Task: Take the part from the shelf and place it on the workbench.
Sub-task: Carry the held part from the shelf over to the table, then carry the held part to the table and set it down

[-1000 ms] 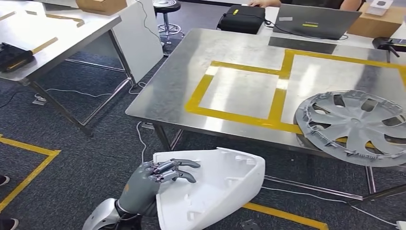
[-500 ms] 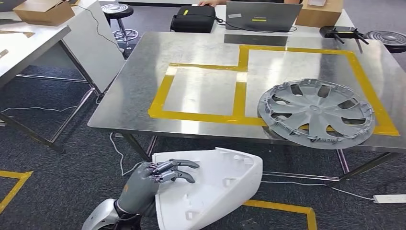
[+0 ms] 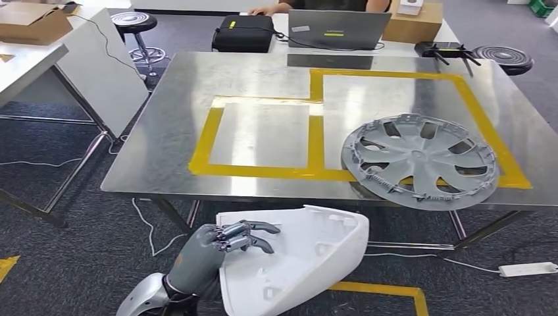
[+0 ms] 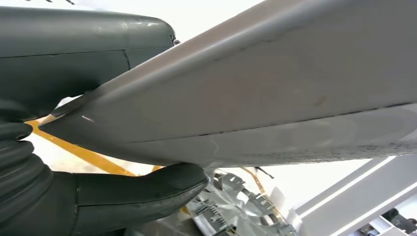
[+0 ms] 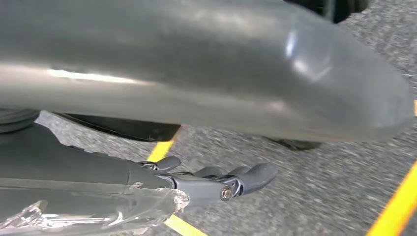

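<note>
Workbench: steel top with yellow tape marking two adjoining rectangles, filling most of the head view. On its right part lies a grey wheel cover, flat, spoked face up, lying over the near tape line, its near rim just at the bench's front edge. Carpet floor below is dark grey, with yellow floor lines and cables running under the bench. At the far edge of the bench: a laptop, a black case left of it, a cardboard box right of it; a person's forearm shows behind the laptop. A second box sits on another table at far left, and a round stool stands between the two tables. White part: a large curved plastic shell, held low in front of the robot, short of the bench's near edge and below its top, not touching it. Left hand grips the part at its left edge, fingers curled over the upper surface; the left wrist view shows the thumb pressed against the underside, so the edge is clamped between thumb and fingers. Right hand hangs over the carpet, fingers loosely extended and a little apart, holding nothing.
</note>
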Controlling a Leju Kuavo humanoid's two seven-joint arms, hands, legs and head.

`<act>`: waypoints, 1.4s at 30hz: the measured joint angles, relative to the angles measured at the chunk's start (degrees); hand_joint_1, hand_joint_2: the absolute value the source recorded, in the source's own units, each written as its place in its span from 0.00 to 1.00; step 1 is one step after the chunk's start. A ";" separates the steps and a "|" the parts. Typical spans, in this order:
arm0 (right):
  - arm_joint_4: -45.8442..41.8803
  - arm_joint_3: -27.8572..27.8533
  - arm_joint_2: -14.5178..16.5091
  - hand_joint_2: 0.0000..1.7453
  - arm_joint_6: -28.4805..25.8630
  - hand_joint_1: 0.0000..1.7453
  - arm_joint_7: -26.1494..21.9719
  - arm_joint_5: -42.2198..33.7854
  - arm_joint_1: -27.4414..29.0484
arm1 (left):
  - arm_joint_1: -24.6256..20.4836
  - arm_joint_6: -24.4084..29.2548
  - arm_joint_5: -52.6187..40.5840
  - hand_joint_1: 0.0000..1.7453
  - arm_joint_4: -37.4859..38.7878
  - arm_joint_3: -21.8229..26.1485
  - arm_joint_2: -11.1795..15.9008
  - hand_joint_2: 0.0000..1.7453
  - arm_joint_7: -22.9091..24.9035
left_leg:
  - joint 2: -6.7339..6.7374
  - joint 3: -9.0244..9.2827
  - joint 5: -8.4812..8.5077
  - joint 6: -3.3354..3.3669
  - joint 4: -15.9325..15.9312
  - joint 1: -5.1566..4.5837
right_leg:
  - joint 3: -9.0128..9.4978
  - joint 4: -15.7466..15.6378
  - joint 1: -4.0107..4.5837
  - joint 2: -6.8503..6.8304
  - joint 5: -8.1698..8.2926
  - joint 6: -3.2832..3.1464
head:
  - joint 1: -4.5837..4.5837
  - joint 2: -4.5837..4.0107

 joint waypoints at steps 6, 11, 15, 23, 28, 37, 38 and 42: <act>-0.08 -0.01 0.06 0.00 0.03 0.00 -0.14 0.05 -0.01 | -0.27 0.01 -0.05 1.00 -0.09 0.03 -0.04 1.00 0.04 | -0.32 1.63 -2.41 -2.05 0.72 -0.02 | 3.82 -2.71 0.08 0.68 -3.24 -2.72 | -0.60 0.00; -0.11 -0.02 0.08 0.00 0.05 0.00 -0.18 0.08 0.16 | 0.04 -0.01 -0.17 1.00 0.06 0.19 0.09 1.00 0.04 | -1.18 -12.05 -1.23 -2.01 14.99 -0.09 | 9.95 -5.59 0.05 2.16 -6.37 -3.41 | -1.10 -0.01; 0.05 -0.03 0.09 0.00 0.16 0.00 -0.22 0.07 0.33 | 0.32 -0.01 -0.23 1.00 0.25 0.25 0.22 1.00 0.04 | -1.37 -12.46 13.40 -0.81 2.91 -0.86 | 16.36 -7.89 0.07 3.24 -10.04 -2.65 | -1.04 -0.02; -0.15 0.05 0.01 0.00 0.01 0.00 -0.41 -0.08 0.33 | 0.25 -0.74 0.16 1.00 0.42 0.24 0.10 1.00 0.38 | -1.44 -3.88 7.42 0.99 -3.62 -0.33 | 10.17 6.27 -0.06 1.72 -9.34 0.03 | -0.63 -0.02; -0.32 0.03 -0.03 0.00 0.36 0.00 -0.37 -0.68 0.94 | -0.89 -7.43 -3.97 1.00 1.51 2.06 -2.06 1.00 8.74 | -1.71 2.43 3.38 0.32 -5.02 0.63 | 1.82 5.28 -0.45 1.21 -15.29 1.04 | -0.18 -0.01; -2.87 0.20 0.03 0.00 3.01 0.00 1.42 -2.22 2.31 | -10.99 -11.72 -20.09 1.00 5.98 19.15 -9.28 1.00 20.37 | -1.53 0.03 0.63 -2.86 5.33 0.54 | 0.86 -3.44 -0.85 0.70 1.38 -2.39 | -0.03 -0.01; -3.12 0.37 0.03 0.00 3.17 0.00 1.74 -2.70 2.36 | -11.70 -11.22 -22.03 1.00 6.68 21.07 -9.54 1.00 21.45 | -1.53 -2.53 -0.68 -2.87 8.96 0.46 | 1.25 -3.66 -0.79 0.79 1.16 -2.69 | -0.06 -0.01; -4.46 1.37 -0.10 0.00 6.46 0.00 0.19 -2.49 3.16 | -13.89 -10.88 -28.21 1.00 9.04 27.50 -9.91 1.00 25.80 | -1.54 -9.50 -3.56 -2.29 14.02 0.09 | 2.38 -3.84 -0.21 1.36 0.30 -3.43 | -0.16 -0.01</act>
